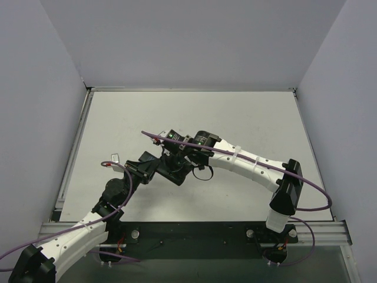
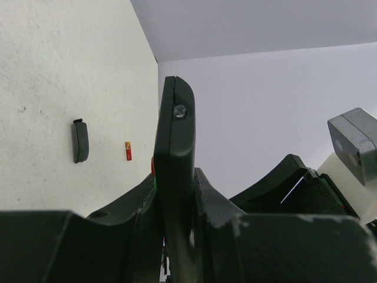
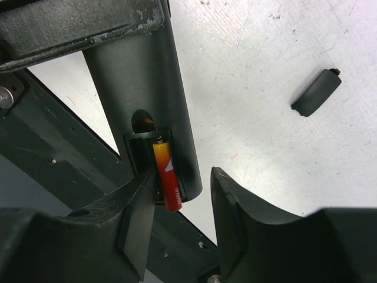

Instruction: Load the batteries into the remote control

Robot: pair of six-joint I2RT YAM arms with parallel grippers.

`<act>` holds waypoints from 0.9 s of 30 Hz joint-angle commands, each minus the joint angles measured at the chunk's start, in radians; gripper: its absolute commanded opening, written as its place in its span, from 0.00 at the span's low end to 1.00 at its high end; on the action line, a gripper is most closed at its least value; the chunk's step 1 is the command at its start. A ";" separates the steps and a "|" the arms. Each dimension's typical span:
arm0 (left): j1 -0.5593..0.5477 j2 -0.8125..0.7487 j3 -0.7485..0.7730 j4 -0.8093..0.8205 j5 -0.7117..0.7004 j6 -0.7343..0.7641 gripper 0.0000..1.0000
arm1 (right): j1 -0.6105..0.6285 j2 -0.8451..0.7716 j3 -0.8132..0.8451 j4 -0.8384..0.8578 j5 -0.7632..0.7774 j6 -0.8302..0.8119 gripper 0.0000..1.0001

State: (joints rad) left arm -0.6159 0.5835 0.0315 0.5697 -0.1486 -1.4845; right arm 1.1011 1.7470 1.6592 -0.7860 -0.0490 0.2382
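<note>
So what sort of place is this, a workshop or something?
Probably a robotics lab test cell: a white table boxed in by plain grey walls, with a left arm and a right arm bolted to a metal rail at its near edge.

Mid-table is tight for me: the left gripper [image 2: 175, 197] clamps the remote [image 2: 175, 135], and the right gripper [image 3: 184, 180] sits spread right at its battery bay [image 3: 138, 150]. Bare table [image 3: 265, 53] surrounds the cover [image 3: 316, 93] and the spare battery [image 2: 128, 151], which lie apart, leaving room to reach either one from any side.
</note>
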 commanded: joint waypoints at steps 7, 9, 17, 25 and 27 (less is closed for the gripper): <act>-0.004 -0.008 -0.166 0.084 -0.002 -0.034 0.00 | 0.013 -0.141 0.031 0.022 0.001 -0.022 0.59; -0.004 -0.007 -0.168 0.079 0.000 -0.040 0.00 | 0.014 -0.168 0.025 0.034 -0.005 -0.040 0.66; 0.008 0.002 -0.147 0.052 0.070 -0.046 0.00 | -0.041 -0.340 -0.157 0.194 -0.127 -0.249 0.72; 0.064 0.084 -0.090 0.082 0.237 0.007 0.00 | -0.190 -0.537 -0.409 0.398 -0.552 -0.436 0.70; 0.074 0.108 -0.078 0.093 0.267 0.021 0.00 | -0.191 -0.572 -0.433 0.406 -0.578 -0.505 0.68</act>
State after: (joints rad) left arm -0.5625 0.6601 0.0315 0.5804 0.0120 -1.5005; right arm 0.9112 1.2430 1.2667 -0.4747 -0.4435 -0.1135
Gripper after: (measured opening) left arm 0.300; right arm 0.699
